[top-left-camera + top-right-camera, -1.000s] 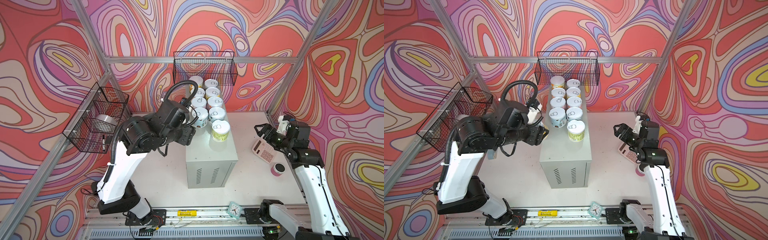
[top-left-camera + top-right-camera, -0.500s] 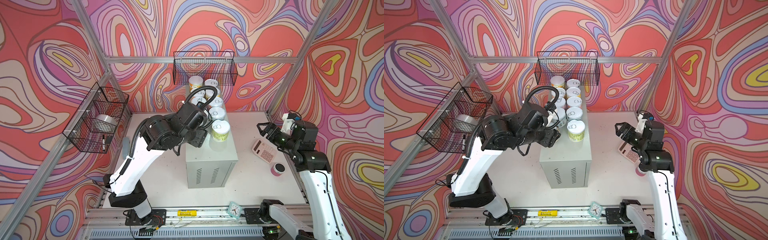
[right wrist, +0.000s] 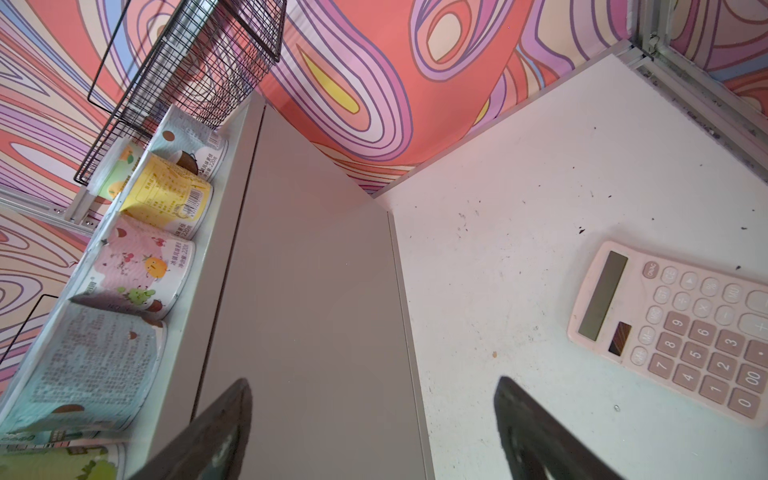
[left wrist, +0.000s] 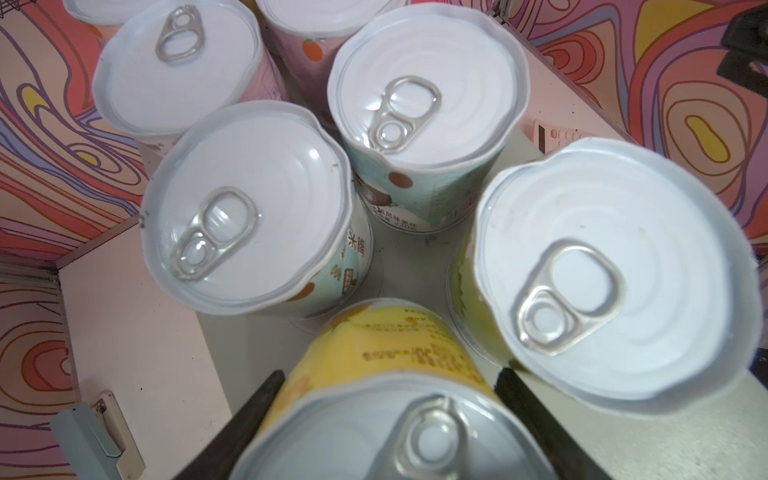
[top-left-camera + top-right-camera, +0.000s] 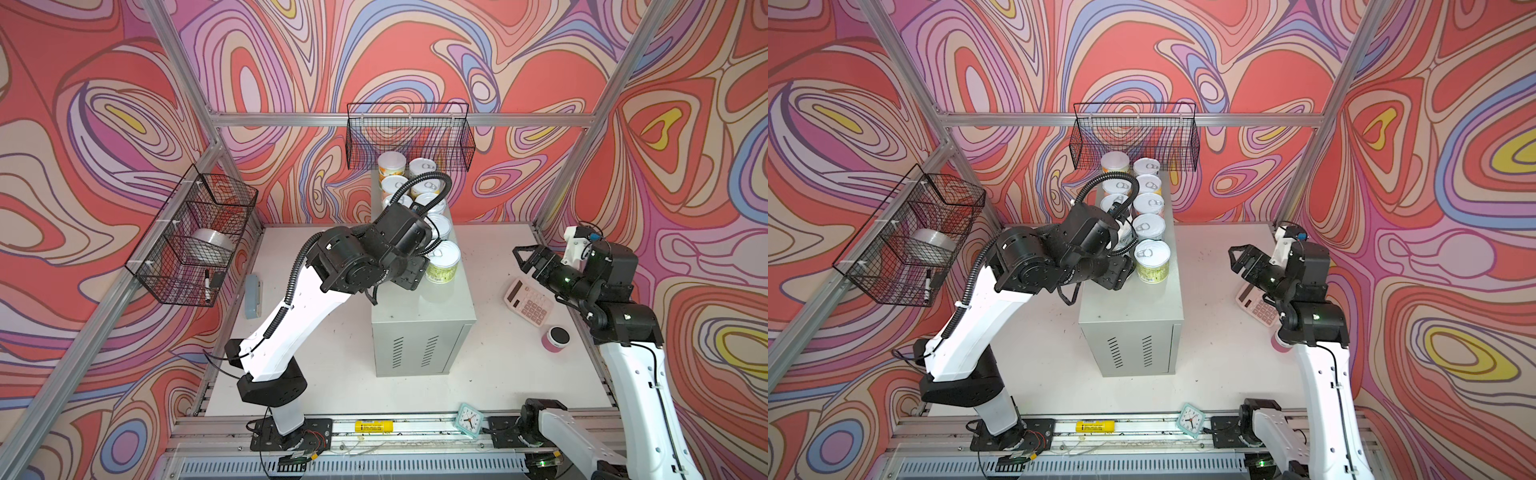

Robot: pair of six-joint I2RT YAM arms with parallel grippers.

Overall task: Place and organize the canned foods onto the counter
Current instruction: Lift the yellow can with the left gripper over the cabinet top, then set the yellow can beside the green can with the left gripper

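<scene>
Currently the left gripper (image 4: 386, 397) is clamped from both sides on a yellow-labelled tin (image 4: 386, 345), short and cylindrical with a silvery pull-tab lid. It holds the tin over the top of the counter (image 5: 424, 307), a tall light-grey rectangular metal box. Whether the tin's base touches the counter cannot be told. The other canned foods (image 5: 1148, 226) stand upright in two rows on the counter's far half. A green-labelled tin (image 5: 442, 262) ends the right row. The right gripper (image 5: 524, 258) hangs right of the counter, jaws spread wide and empty. A pink plastic calculator (image 5: 530, 301) lies near it, also right of the counter.

top views: high, front, looking down, whole cell | left wrist: close above cans (image 4: 428, 83) | right wrist: low beside counter (image 3: 307, 291)
</scene>
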